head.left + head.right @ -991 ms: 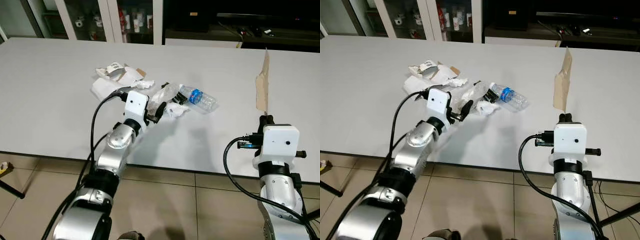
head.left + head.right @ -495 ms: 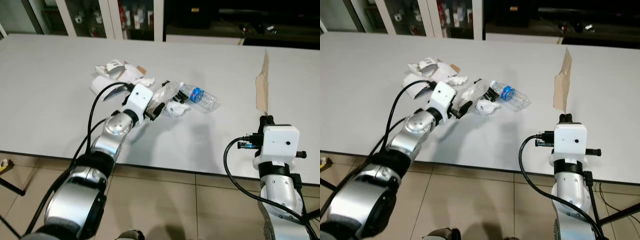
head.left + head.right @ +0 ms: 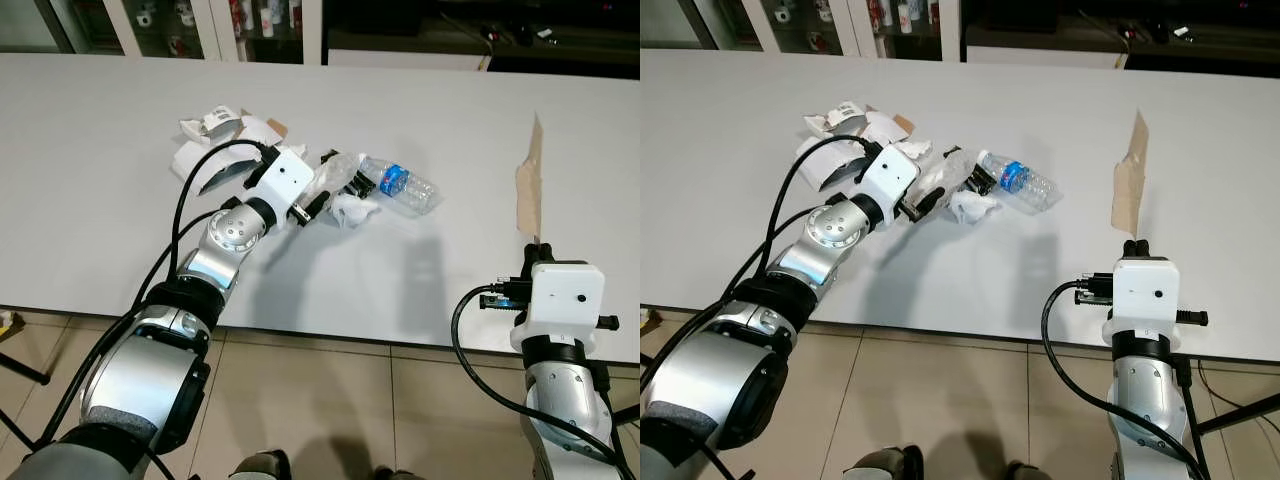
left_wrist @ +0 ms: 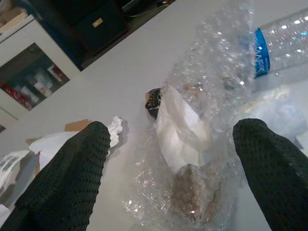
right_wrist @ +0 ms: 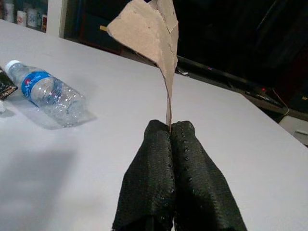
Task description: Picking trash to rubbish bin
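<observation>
Two silver arms reach over the near edge of a broad white table (image 3: 120, 120). The left gripper (image 4: 173, 168) sits low over the pile of rubbish toward the left middle of the tabletop, its two black fingers (image 4: 72, 178) spread wide on either side of a crumpled clear bubble-wrap bag (image 4: 207, 125) that has a white paper scrap and some brownish bits inside; neither finger can be seen pressing on it. Just right of that bag lies a clear plastic water bottle with a blue label (image 3: 398, 186), on its side, and a small wad of white tissue (image 3: 352, 210) rests at the near side of both. Farther left and beyond the gripper is a heap of torn white paper and cardboard packaging (image 3: 222, 140). The right gripper (image 5: 169, 129) is near the table's near-right edge, well apart from the pile, with its fingers pinched tight on the bottom edge of a torn brown cardboard strip (image 3: 528, 185), which stands upright above it.
</observation>
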Motion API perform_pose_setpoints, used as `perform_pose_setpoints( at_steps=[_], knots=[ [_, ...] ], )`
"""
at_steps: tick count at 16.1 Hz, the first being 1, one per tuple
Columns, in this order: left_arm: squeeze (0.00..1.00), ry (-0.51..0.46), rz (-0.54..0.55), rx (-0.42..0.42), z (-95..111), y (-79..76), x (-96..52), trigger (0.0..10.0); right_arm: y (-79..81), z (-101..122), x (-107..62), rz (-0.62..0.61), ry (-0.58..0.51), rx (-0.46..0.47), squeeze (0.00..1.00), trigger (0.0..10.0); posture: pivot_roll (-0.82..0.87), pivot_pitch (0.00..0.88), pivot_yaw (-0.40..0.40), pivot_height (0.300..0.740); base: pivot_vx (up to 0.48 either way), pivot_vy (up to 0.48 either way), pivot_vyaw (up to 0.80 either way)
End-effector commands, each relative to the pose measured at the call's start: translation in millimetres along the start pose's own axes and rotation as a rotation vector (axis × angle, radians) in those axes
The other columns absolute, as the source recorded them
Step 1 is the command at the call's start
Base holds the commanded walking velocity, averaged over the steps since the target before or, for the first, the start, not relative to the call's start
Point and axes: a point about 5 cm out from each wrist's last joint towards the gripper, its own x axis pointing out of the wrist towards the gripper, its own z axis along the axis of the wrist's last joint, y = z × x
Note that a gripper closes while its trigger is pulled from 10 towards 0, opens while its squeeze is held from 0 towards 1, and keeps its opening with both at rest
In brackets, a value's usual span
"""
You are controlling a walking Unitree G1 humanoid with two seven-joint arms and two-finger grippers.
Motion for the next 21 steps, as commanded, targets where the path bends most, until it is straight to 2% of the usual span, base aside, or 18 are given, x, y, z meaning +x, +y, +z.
perform_pose_setpoints(
  at_steps=[1,4,8,9,10,11,13,15,18,19,20,21],
  knots=[
    [1.0,0.012,0.004,0.053,1,4.7,0.4,10.0,-2.9,2,-2.3,-0.01,-0.001,-0.005,0.0,10.0,0.08,0.176,0.033,0.74,0.0,0.0,0.0],
    [1.0,0.068,-0.025,0.168,-7,4.9,-1.6,10.0,-0.5,4,-0.6,0.008,-0.002,-0.002,0.0,10.0,0.09,0.181,0.022,0.74,0.0,0.0,0.0],
    [1.0,0.084,-0.005,0.24,-4,8.9,0.6,10.0,2.4,5,-1.3,0.021,-0.002,0.006,0.0,10.0,0.09,0.192,0.021,0.74,0.0,0.0,0.0],
    [0.91,0.085,0.023,0.27,-1,13.8,1.8,10.0,3.8,5,-2.3,0.026,0.0,0.008,0.01,10.0,0.09,0.197,0.024,0.74,0.0,0.0,0.0],
    [0.2,0.086,0.031,0.282,0,15.3,2.1,10.0,4.2,5,-2.7,0.027,0.001,0.009,0.01,10.0,0.09,0.197,0.024,0.74,0.0,0.0,0.0],
    [0.0,0.089,0.041,0.303,1,17.1,2.4,10.0,4.4,5,-3.1,0.028,0.003,0.01,0.01,10.0,0.08,0.198,0.025,0.74,0.0,0.0,0.0],
    [0.0,0.115,0.063,0.348,0,21.8,1.7,10.0,5.5,4,-3.8,0.03,0.007,0.013,0.02,10.0,0.08,0.201,0.026,0.74,0.0,0.0,0.0],
    [0.0,0.182,0.081,0.37,-8,26.9,-1.2,10.0,7.0,4,-4.3,0.037,0.012,0.018,0.02,10.0,0.08,0.204,0.026,0.74,0.0,0.0,0.0],
    [0.0,0.337,-0.01,0.334,-33,20.9,-9.1,10.0,9.4,2,-4.3,0.049,0.019,0.026,0.03,10.0,0.08,0.204,0.027,0.74,0.0,0.0,0.0],
    [0.0,0.423,-0.099,0.282,-50,13.0,-16.5,6.7,11.0,1,-4.4,0.055,0.022,0.031,0.02,10.0,0.08,0.205,0.028,0.74,0.0,0.0,0.0],
    [0.0,0.451,-0.123,0.265,-56,11.0,-19.7,0.0,11.7,1,-4.4,0.057,0.023,0.032,0.03,10.0,0.08,0.204,0.028,0.74,0.0,0.0,0.0],
    [0.0,0.48,-0.142,0.256,-61,9.8,-23.1,0.0,12.3,1,-4.3,0.059,0.024,0.033,0.02,10.0,0.08,0.204,0.029,0.74,0.0,0.0,0.0]
  ],
)
